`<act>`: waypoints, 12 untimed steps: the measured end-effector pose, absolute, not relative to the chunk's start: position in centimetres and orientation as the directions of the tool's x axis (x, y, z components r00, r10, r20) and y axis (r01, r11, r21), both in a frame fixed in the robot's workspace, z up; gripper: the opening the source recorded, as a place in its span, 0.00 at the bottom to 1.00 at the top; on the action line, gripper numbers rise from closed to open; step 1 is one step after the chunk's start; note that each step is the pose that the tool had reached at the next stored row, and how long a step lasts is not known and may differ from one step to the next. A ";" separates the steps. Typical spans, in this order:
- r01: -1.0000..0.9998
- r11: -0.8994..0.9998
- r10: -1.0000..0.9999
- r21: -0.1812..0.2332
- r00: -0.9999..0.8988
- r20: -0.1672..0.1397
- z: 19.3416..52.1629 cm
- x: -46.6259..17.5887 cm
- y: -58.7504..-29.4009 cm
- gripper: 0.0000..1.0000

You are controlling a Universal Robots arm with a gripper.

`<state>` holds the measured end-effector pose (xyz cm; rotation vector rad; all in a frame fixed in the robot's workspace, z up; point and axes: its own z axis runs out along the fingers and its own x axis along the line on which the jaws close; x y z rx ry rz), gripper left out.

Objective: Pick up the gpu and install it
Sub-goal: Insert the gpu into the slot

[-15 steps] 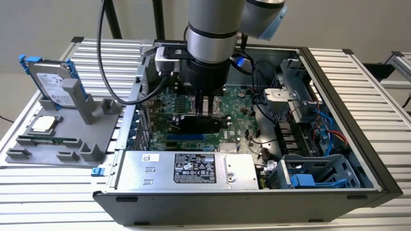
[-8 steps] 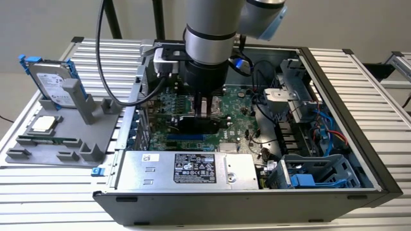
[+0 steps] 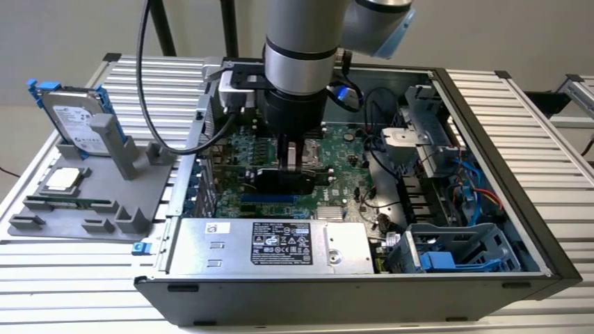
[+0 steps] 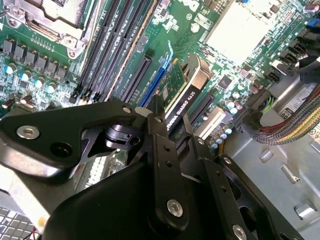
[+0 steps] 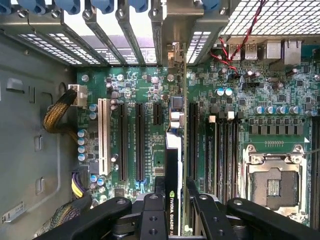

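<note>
Main risk from here, as I judge it: the card's edge connector landing off the slot and jamming or scraping the green motherboard (image 5: 145, 90). A slight tilt of the card in my grip would be enough, and so would its silver bracket end catching the grey rear slot covers (image 5: 115, 30) of the open black computer case (image 3: 519, 167).

The black two-finger gripper (image 5: 172, 205) is clamped on the thin flat gpu card with black shroud and green board (image 5: 172, 165), one finger on each face. The card stands on edge, running straight out ahead of the fingertips, directly over the blue expansion slot (image 4: 150, 87). I cannot tell whether it touches the slot yet.
</note>
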<state>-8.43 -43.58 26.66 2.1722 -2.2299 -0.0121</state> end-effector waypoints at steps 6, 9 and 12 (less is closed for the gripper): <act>-0.999 0.027 -1.000 0.026 -0.026 0.015 26.4 -8.5 -43.5 0.00; -0.999 0.027 -1.000 0.026 -0.027 0.015 26.3 -8.5 -43.5 0.00; -0.999 0.027 -1.000 0.026 -0.027 0.015 26.2 -8.6 -43.5 0.00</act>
